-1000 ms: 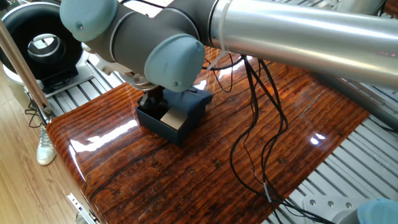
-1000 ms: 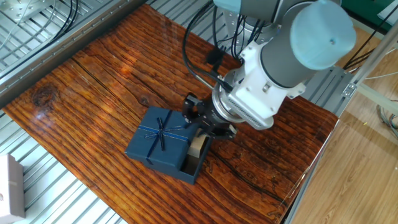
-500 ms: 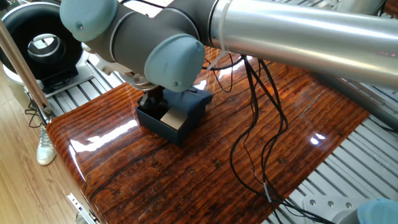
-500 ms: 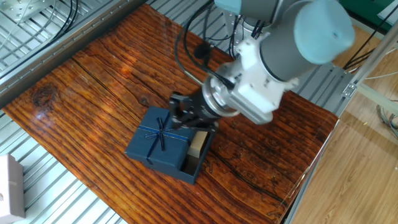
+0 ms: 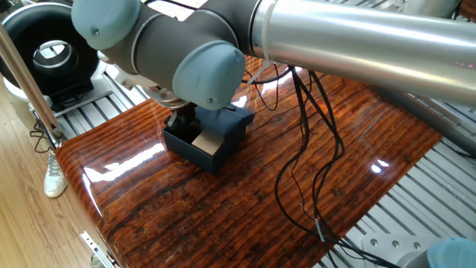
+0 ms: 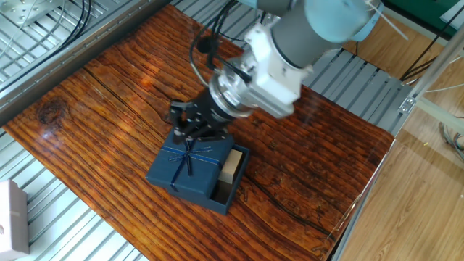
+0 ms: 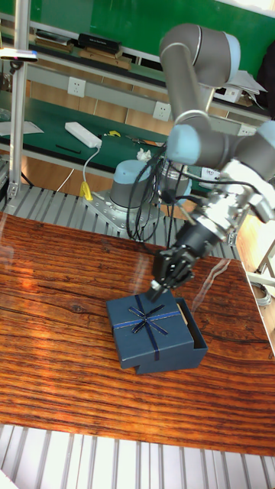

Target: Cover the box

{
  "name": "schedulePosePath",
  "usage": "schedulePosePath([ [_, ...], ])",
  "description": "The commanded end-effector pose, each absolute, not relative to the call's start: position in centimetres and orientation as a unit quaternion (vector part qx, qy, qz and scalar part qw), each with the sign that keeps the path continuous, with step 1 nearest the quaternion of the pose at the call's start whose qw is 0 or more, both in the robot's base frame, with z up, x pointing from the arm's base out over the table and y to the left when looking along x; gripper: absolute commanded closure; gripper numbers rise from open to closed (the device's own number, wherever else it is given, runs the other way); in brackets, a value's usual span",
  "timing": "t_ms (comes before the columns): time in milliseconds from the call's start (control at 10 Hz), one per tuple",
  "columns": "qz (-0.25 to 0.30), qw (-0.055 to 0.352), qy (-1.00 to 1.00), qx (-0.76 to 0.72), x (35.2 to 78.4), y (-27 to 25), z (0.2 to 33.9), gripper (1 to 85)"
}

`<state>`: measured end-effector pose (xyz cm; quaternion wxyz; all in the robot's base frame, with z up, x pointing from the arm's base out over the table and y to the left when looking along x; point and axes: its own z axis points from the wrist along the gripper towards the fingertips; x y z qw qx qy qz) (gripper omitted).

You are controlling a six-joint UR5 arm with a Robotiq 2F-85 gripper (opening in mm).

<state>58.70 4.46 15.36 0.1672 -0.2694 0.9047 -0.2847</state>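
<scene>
The navy box [image 6: 230,190] sits mid-table with its bow-topped lid [image 6: 183,163] lying askew on it. A strip along the right side stays uncovered, and the tan pad [image 6: 232,168] shows there. In the tall fixed view the lid [image 7: 149,327] covers most of the box [image 7: 197,336]. My gripper [image 6: 190,127] hovers at the lid's far edge near the bow, with its fingers drawn together on nothing; the tall fixed view shows the gripper [image 7: 159,284] just above the lid's back corner. In one fixed view the arm hides the gripper, and the box [image 5: 195,152] shows its open side.
A pale box [image 6: 11,217] stands off the table's left corner on the metal slats. Black cables [image 5: 297,171] trail over the wood behind the box. A black round device [image 5: 48,56] stands beyond the table end. The table's edge [image 6: 348,210] runs close on the right.
My gripper has swung from the box's uncovered right side leftward over the lid to its far edge. The lid and the box have not shifted.
</scene>
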Motion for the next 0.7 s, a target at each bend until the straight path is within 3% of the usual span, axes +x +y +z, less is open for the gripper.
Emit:
schedulePosePath([
  [0, -0.289, 0.199, 0.885, -0.306, 59.9, 1.2, 14.6, 84.7],
  [600, -0.277, 0.247, 0.865, -0.338, 62.1, 1.9, 14.4, 84.7],
])
